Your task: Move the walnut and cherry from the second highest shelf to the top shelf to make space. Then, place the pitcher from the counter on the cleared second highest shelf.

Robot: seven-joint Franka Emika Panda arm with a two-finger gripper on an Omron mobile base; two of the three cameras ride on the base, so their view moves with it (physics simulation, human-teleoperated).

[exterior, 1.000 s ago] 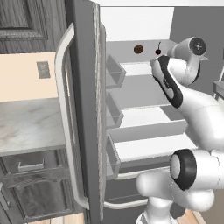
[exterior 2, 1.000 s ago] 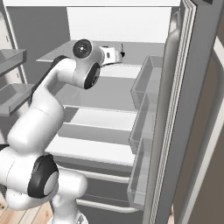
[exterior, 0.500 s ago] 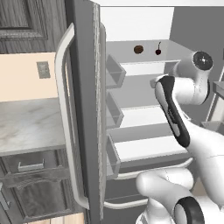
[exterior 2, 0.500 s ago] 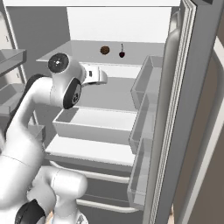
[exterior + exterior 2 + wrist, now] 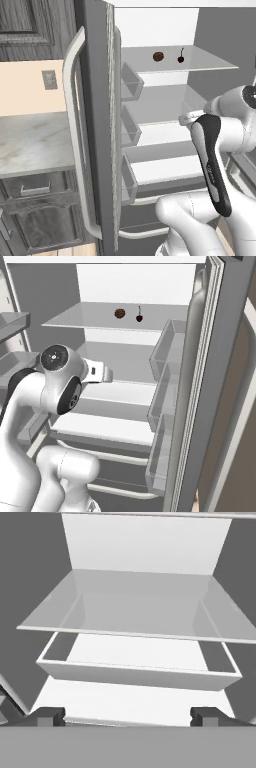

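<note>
The walnut [image 5: 158, 56] and the cherry [image 5: 180, 58] rest side by side on the top shelf [image 5: 210, 64] of the open fridge, walnut [image 5: 119, 313] to the left of the cherry [image 5: 139, 318]. Below it, the second highest shelf [image 5: 120, 358] lies bare. My gripper [image 5: 128, 714] is open with nothing between its fingertips [image 5: 47, 714]. It hangs in front of the fridge at about the height of the second highest shelf [image 5: 135, 607], well below and apart from both fruits. The counter [image 5: 30, 142] lies left of the fridge door. The pitcher is out of view.
The open fridge door [image 5: 97, 125], with its long handle [image 5: 75, 150] and door bins [image 5: 131, 127], stands between the counter and the fridge. A white drawer [image 5: 135, 674] sits under the bare shelf. The other door [image 5: 200, 406] with bins [image 5: 162, 406] stands at the right.
My hand has drawn back from the top shelf beside the cherry and dropped to the level of the second shelf. Walnut and cherry stay on the top shelf.
</note>
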